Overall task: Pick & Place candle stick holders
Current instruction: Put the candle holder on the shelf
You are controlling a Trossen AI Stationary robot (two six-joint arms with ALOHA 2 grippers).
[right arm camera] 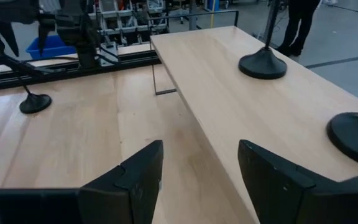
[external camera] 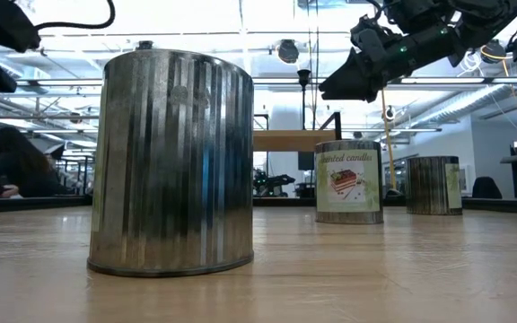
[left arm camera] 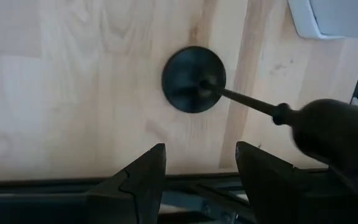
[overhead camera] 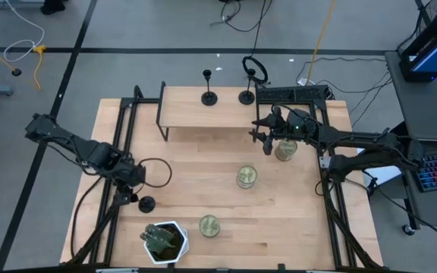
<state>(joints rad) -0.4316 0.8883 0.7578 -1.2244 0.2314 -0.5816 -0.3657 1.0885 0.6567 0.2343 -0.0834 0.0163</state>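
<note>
A ribbed metal tin point(external camera: 170, 161) is sitting closest to the low camera on the wooden table point(overhead camera: 203, 182), with two more tins point(external camera: 348, 181) point(external camera: 434, 185) standing farther back behind it. From above, those tins are showing as pale round tops: one near the white plant pot point(overhead camera: 165, 241), one in the middle of the table point(overhead camera: 246, 177), and one under my right arm point(overhead camera: 285, 149).

I am taking the raised wooden shelf point(overhead camera: 203, 106) at the far side of the table as my landmark. Two candle stick holders are standing upright on its far edge, one point(overhead camera: 209, 97) near the middle and one point(overhead camera: 246, 96) toward the shelf's right end. A third candle stick holder point(overhead camera: 146, 203) is standing on the table well in front of the shelf, off its left end and close to the plant pot.

My left gripper point(overhead camera: 130, 184) is hovering just over that third holder, and I am holding my fingers released with nothing between them; through my left wrist camera I am looking down on its round black base point(left arm camera: 193, 79) and its stem.

My right gripper point(overhead camera: 266, 138) is hanging in the air just in front of the shelf's right end, fingers spread and empty. In my right wrist camera the shelf is running ahead of me with the two holders point(right arm camera: 263, 62) point(right arm camera: 356, 137) on it.
</note>
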